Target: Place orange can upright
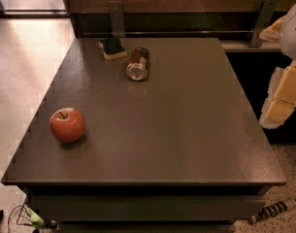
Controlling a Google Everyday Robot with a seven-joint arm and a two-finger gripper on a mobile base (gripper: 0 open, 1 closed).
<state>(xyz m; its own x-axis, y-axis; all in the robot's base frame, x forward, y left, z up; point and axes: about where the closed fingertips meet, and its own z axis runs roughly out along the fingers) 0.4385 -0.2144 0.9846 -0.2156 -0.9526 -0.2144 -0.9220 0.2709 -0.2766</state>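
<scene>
The orange can [138, 63] lies on its side at the back of the dark table [181, 130], left of centre, with one silver end facing the camera. My gripper [279, 111], pale yellow and white, hangs at the right edge of the view beyond the table's right side. It is far from the can and touches nothing that shows.
A green-topped yellow sponge [112, 48] sits just left of the can at the back edge. A red apple [67, 124] rests near the table's front left. A dark wall with metal brackets [116, 16] runs behind the table. Pale floor lies to the left.
</scene>
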